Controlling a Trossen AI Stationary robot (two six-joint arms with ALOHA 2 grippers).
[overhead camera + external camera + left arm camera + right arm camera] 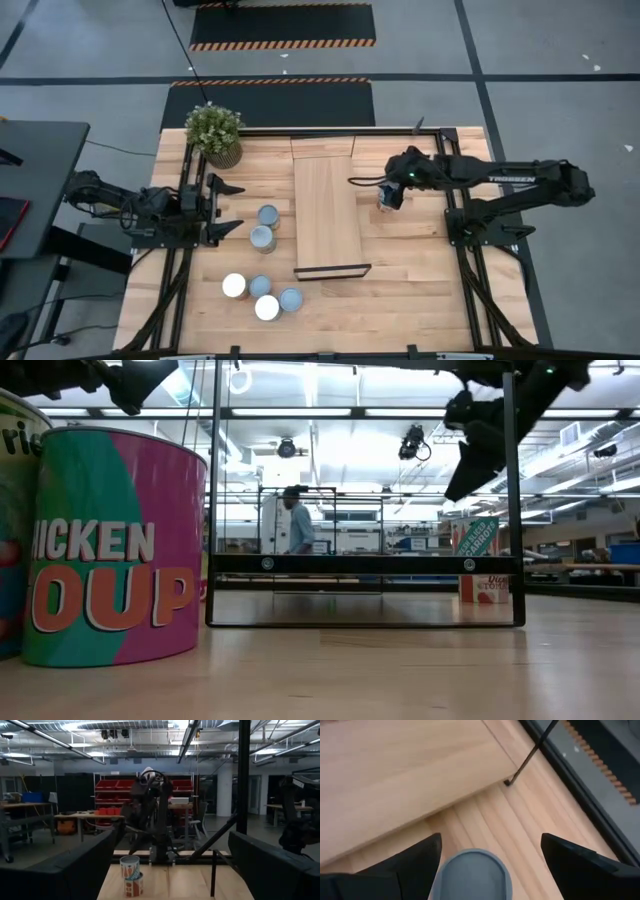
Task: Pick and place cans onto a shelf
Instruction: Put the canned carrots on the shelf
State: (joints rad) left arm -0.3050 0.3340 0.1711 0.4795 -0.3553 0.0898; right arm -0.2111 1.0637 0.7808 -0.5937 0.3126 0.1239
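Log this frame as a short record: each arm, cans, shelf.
left gripper: jaws open, empty, facing two cans
right gripper: jaws open above a grey-topped metal can beside the shelf; empty
loose silver-topped cans: six on the table, left of the shelf
long light-wood shelf with black end frames: bare on top

Pale wood shelf [326, 210] with thin black end frames lies on a warmer honey-toned striped plank table [420, 290]. Cans [262, 296] near the table's front edge show silvery-white and bluish tops; one can [110, 545], seen level, wears teal and magenta panels with cream and orange lettering. A green plant [213, 127] sits in a tan pot at the back-left corner. Both arms are black.
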